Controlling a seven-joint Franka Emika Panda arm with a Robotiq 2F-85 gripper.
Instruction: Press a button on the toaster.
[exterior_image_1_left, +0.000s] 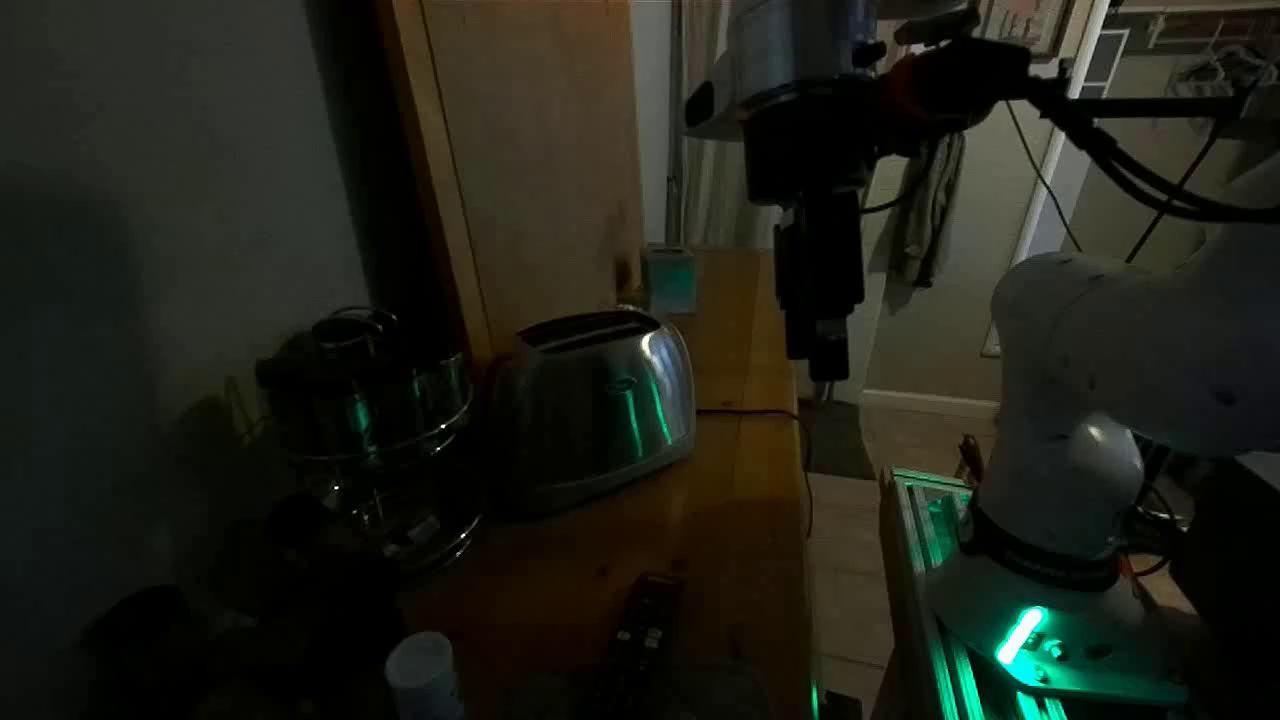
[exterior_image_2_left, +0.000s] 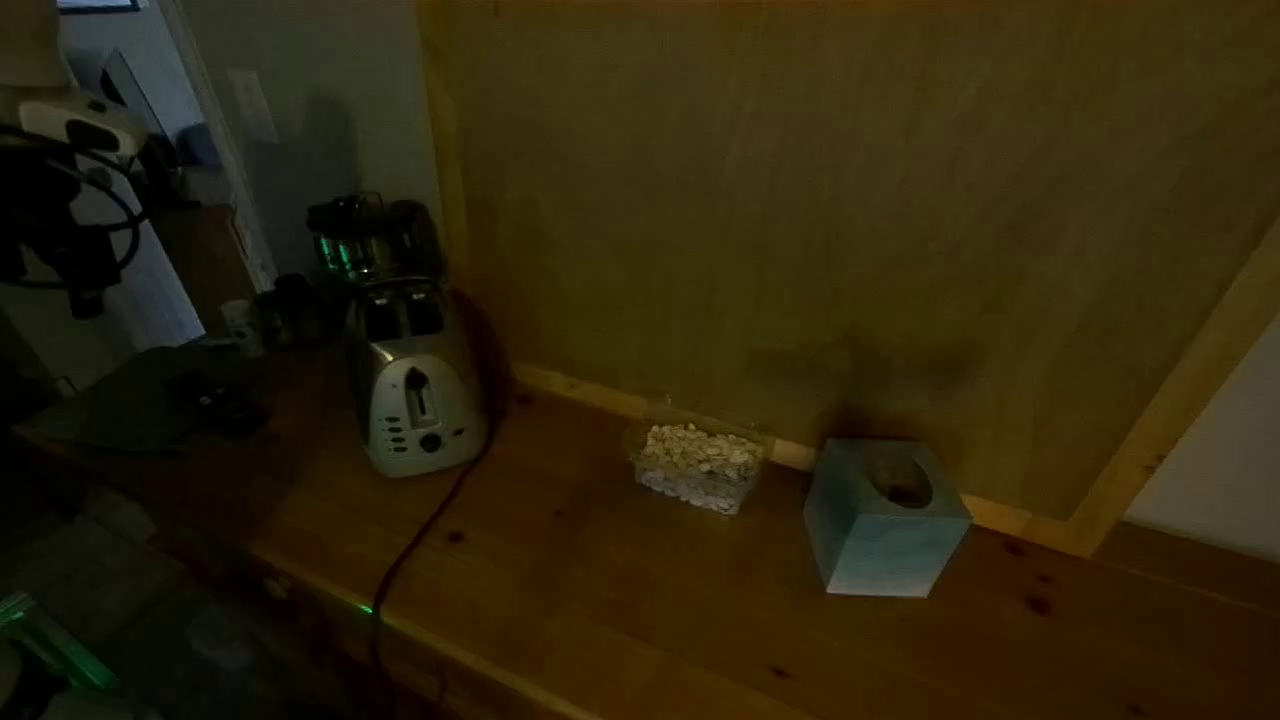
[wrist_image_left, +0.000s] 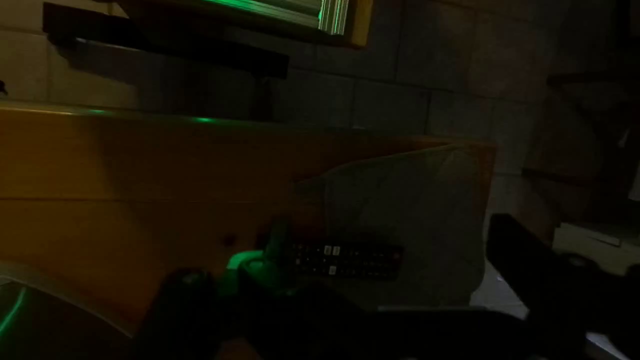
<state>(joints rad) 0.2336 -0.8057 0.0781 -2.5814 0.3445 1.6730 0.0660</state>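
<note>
The toaster (exterior_image_1_left: 600, 420) is shiny stainless steel with dark top slots and stands upright on the wooden counter. In an exterior view its end panel (exterior_image_2_left: 422, 415) shows a dark lever (exterior_image_2_left: 417, 382), a round dark dial (exterior_image_2_left: 430, 442) and a column of small buttons (exterior_image_2_left: 395, 435). In the wrist view only a curved part of the toaster (wrist_image_left: 45, 320) shows at the lower left. My gripper (exterior_image_1_left: 818, 365) points down, apart from the toaster and above its slots' height, on the robot's side. It also shows in an exterior view (exterior_image_2_left: 88, 300). In the wrist view its fingers (wrist_image_left: 390, 225) are spread, with nothing between them.
A dark round metal appliance (exterior_image_1_left: 390, 400) stands beside the toaster. A remote (wrist_image_left: 350, 257) lies partly on a grey cloth (wrist_image_left: 410, 200). A clear container of pale flakes (exterior_image_2_left: 700, 465) and a tissue box (exterior_image_2_left: 885, 530) stand along the counter. A cord (exterior_image_2_left: 430, 525) crosses the counter edge.
</note>
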